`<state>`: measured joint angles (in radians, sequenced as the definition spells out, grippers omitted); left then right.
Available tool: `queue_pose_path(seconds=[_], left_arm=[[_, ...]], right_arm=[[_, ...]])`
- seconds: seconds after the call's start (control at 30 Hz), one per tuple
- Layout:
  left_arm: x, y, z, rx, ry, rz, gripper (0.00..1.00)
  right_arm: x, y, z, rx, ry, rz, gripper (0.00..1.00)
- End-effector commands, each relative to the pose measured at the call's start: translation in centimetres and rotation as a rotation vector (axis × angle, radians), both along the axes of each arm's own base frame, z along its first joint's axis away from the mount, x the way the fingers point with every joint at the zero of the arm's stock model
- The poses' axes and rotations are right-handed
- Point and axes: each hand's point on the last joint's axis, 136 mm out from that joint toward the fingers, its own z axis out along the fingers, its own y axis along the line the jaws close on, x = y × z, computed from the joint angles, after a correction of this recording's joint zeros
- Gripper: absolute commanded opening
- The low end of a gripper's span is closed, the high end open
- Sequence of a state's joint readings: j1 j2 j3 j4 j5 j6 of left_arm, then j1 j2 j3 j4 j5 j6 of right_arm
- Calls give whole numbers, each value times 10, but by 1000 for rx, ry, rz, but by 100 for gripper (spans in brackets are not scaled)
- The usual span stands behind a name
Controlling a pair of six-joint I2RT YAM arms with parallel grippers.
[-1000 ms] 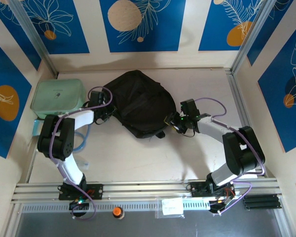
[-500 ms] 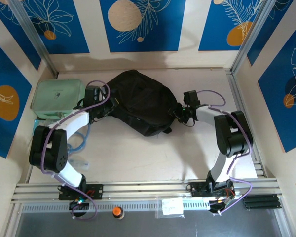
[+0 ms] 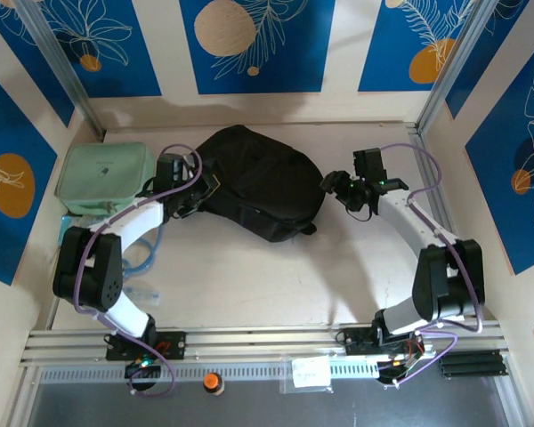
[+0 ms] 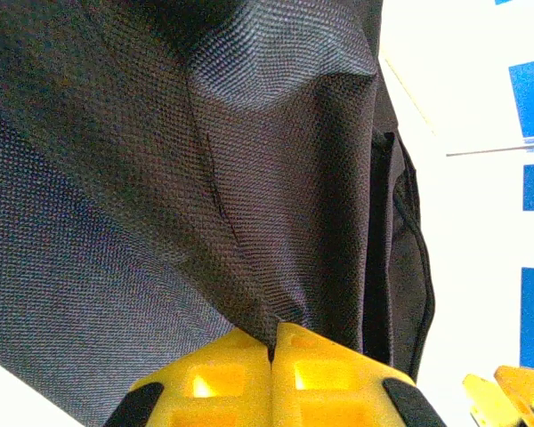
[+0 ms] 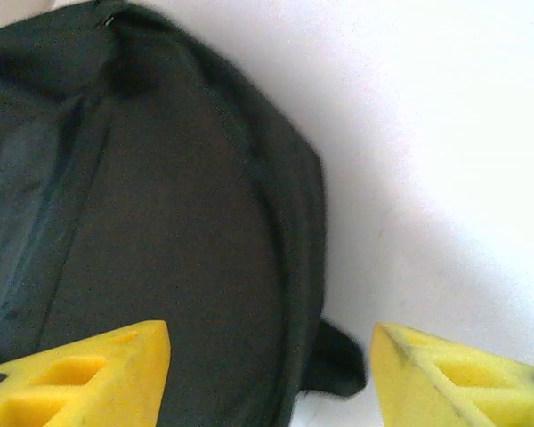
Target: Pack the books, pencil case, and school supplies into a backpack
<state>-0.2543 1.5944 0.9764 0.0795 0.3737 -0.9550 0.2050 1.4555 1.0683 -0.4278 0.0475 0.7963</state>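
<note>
Backpack (image 3: 260, 191) lies mid-table toward the far wall, between my two arms. My left gripper (image 3: 198, 190) is at its left edge, pads pressed together and clamped on a fold of the black fabric. On the left wrist camera the weave runs straight down into the seam between the yellow fingertips (image 4: 218, 378). My right gripper (image 3: 340, 185) sits just beside the pack's right edge, jaws apart, gripping nothing. I can't tell if it brushes the fabric. On the right wrist camera the two yellow fingers (image 5: 89, 369) stand well apart, with the pack's rounded edge and a small black tab between them and bare table (image 5: 445, 160) on the right. A mint-green case (image 3: 104, 175) sits far left against the wall, apart from the pack, with my left forearm between them. A small orange-capped thing (image 3: 212, 382) and a clear plastic bag (image 3: 310, 372) lie on the near rail, well away from the pack.
</note>
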Motion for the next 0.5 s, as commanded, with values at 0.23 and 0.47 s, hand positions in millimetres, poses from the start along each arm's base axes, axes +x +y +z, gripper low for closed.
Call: queue_pose_path(seconds=[0.23, 0.47], left_arm=[[4, -36, 22, 16, -117, -5, 0], [-3, -49, 12, -7, -123, -25, 0]], right_arm=[[-65, 118, 25, 197, 148, 133, 60], [-74, 161, 5, 233, 210, 89, 61]])
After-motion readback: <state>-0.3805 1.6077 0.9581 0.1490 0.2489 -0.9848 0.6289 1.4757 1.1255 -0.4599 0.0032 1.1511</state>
